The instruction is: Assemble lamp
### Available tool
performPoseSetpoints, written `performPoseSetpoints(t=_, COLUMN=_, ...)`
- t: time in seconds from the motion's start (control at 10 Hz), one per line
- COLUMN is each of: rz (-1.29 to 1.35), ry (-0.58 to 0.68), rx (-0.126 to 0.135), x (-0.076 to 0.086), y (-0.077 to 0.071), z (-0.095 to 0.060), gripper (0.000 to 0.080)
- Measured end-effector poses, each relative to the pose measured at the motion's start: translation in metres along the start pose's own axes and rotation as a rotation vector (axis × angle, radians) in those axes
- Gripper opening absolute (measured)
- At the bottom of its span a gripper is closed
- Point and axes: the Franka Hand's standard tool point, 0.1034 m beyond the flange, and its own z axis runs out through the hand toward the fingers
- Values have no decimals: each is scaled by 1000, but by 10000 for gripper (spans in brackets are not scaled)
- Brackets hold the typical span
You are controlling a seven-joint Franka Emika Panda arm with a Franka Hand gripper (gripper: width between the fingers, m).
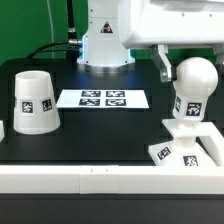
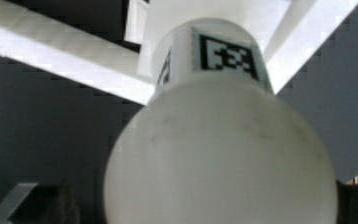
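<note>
The white bulb point(image 1: 192, 85) stands upright on the low square base point(image 1: 170, 152) at the exterior view's right, its round head on top. My gripper point(image 1: 188, 68) is lowered around the bulb's head. One dark finger point(image 1: 164, 64) shows just left of the head, with a small gap; the other shows just right of it, at the picture's edge. In the wrist view the bulb point(image 2: 211, 150) fills the frame, with a tag on its neck. The dark fingers point(image 2: 12, 202) sit at the corners, clear of it. The tapered shade point(image 1: 35, 103) stands alone at the left.
The marker board point(image 1: 103, 98) lies flat mid-table behind the parts. A long white rail point(image 1: 100, 181) runs along the front edge and turns up the right side next to the base. The robot's white pedestal point(image 1: 105, 45) stands at the back.
</note>
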Motion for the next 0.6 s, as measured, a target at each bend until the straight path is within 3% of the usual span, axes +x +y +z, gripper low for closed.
performPoseSetpoints(t=0.2, rz=-1, ry=-11, rx=4, x=7, y=2, z=-11, gripper=699)
performPoseSetpoints(t=0.6, rz=1, ry=-38, rx=13, x=2, y=-1, z=-8, gripper=699)
